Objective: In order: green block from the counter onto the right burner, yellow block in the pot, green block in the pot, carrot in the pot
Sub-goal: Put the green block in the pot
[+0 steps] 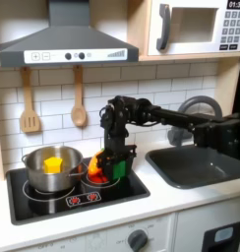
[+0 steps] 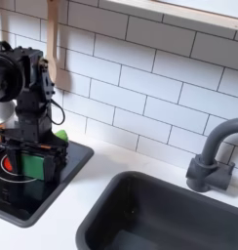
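Over the stovetop's right burner (image 1: 100, 180), the hand (image 1: 108, 162) (image 2: 33, 154) clasps the green block (image 1: 118, 167) (image 2: 33, 163), just beside the carrot (image 1: 95, 173).

You can read one piece of text: the digits "01:30" on the small display at the top of the microwave's keypad panel (image 1: 233, 5), in the first exterior view. Below that display, the keypad buttons (image 1: 231, 31) carry markings too small and blurred for you to make out. Left of the microwave, the range hood's control strip (image 1: 63, 56) shows knobs and marks, but nothing you can read as letters or numbers.
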